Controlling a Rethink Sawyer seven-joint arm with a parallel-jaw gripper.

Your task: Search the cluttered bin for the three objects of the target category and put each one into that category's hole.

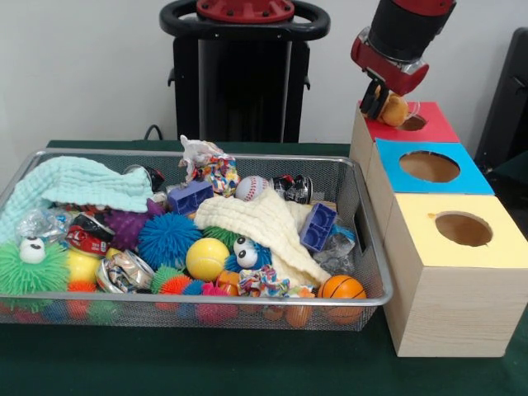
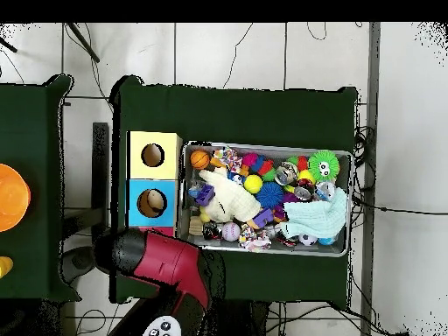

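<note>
Drop pending at red box
Pincer [image 1: 369, 97] grips orange toy beside the hole [image 1: 410, 122]; the bin [image 1: 373, 272], at 9 o'clock, remains cluttered w/ toys.

The gripper [image 1: 386, 102] holds an orange toy [image 1: 396, 109] (beside the hole [image 1: 412, 122]).

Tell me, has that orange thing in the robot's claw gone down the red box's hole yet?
Not yet. The gripper is shut on the orange toy, held just above the red-topped box, beside the hole.
</note>
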